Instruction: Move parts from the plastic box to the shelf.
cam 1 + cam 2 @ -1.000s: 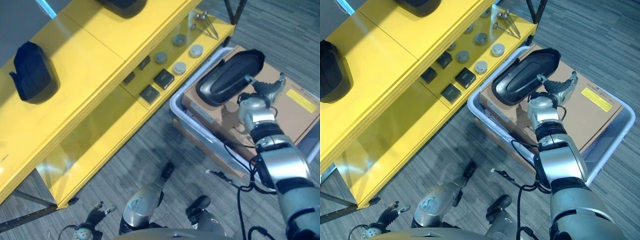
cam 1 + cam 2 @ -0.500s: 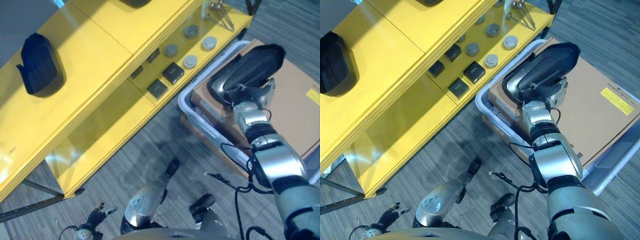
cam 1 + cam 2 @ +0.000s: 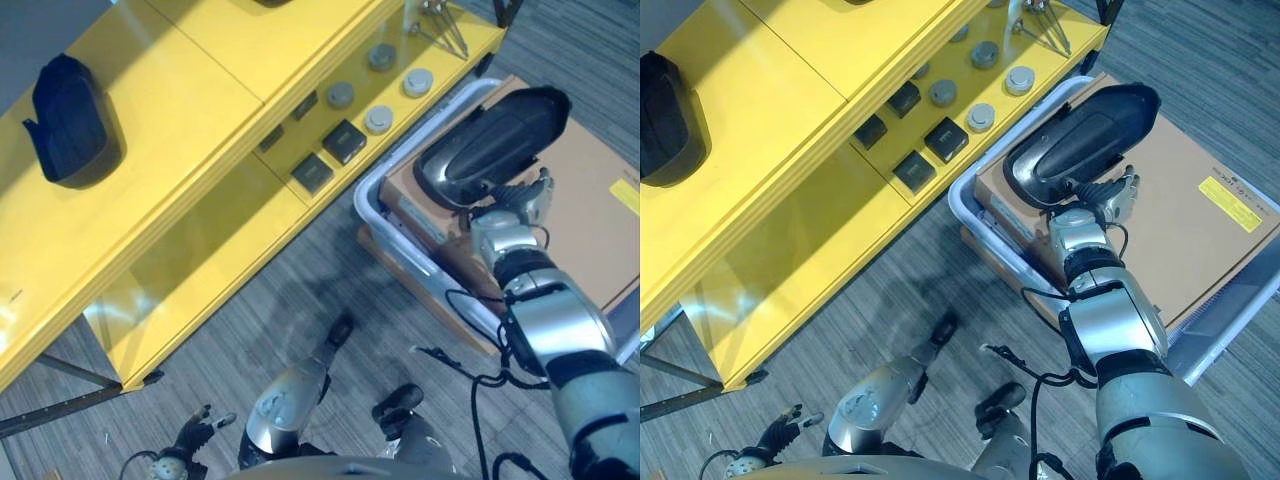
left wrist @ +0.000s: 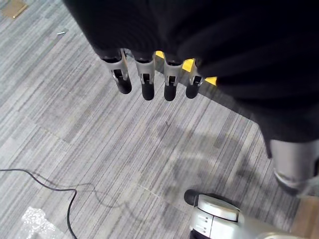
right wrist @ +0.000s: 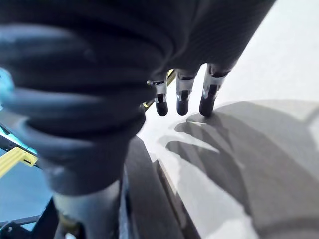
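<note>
A long black moulded part (image 3: 490, 140) lies at the far left corner of a brown cardboard box (image 3: 590, 230) in the grey plastic box (image 3: 372, 215). My right hand (image 3: 515, 205) sits against the part's near edge. Its fingers (image 5: 182, 97) are straight and uncurled, and I cannot tell whether the part rests on them. The yellow shelf (image 3: 200, 140) stands to the left, with another black part (image 3: 68, 120) on its top level. My left hand (image 4: 144, 82) hangs open over the floor at the lower left.
The shelf's lower level carries small dark blocks (image 3: 345, 140) and grey round discs (image 3: 378, 118), with metal pins (image 3: 440, 20) at its far end. Grey striped carpet (image 3: 300, 290) runs between the shelf and the box.
The whole view has shifted. My right hand, which was spread out to the right of the part, has drawn in under its near edge. The left hand has not moved.
</note>
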